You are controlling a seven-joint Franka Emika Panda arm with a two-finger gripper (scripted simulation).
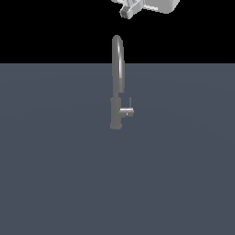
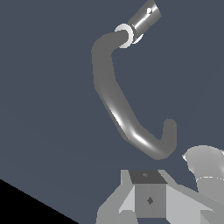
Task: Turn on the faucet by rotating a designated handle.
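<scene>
One faucet [image 1: 117,82], one handle [image 1: 126,111], one gripper [image 1: 130,10], all on or above a plain dark table [image 1: 55,174]. Faucet standing upright well below the gripper, arched spout topmost, thicker base at the foot. Handle jutting sideways from that base, far under the gripper and a little toward the exterior view's right, with one thin pin rising from it. Gripper hanging at the upper edge of the exterior view, cut off by the frame, clear of the spout and touching nothing. Cannot tell how wide it stands, though fingertips are seen low in the wrist view and at the upper edge of the exterior view. Nothing seen held. In the wrist view, the faucet [image 2: 118,109] seen from above as one curved tube, with the handle [image 2: 144,19] poking out beyond a pale ring at its far end. Table [image 2: 43,109] filling the background there.
</scene>
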